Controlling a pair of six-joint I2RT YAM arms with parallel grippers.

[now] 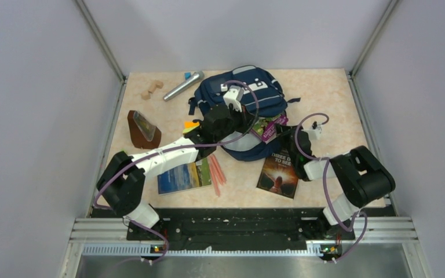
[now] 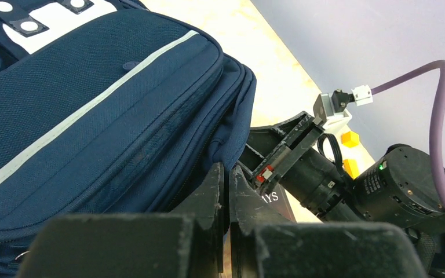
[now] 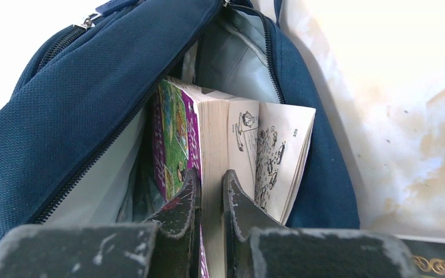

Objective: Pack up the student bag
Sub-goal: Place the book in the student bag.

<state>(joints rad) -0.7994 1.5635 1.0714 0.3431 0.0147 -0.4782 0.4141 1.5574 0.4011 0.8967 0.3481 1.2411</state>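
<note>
Student bag (image 1: 261, 87) lies at the far middle of the worktop (image 1: 324, 98), mouth toward the arms. Left end effector (image 2: 227, 171) is closed, apparently pinching the mouth's upper edge (so it gapes). Right end effector (image 3: 210, 176) clamps a purple book (image 3: 177, 127) that sits half inside.

Desk (image 1: 330, 98): beige, marbled
Far: student bag (image 1: 249, 87), silver cylinder (image 1: 182, 86), wooden piece (image 1: 151, 90)
Left: brown wedge (image 1: 143, 130)
Near: dark book (image 1: 278, 174), landscape book (image 1: 182, 176), pink sticks (image 1: 216, 172)

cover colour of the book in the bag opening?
Purple and green cover on the book; clearest in the right wrist view.
</note>
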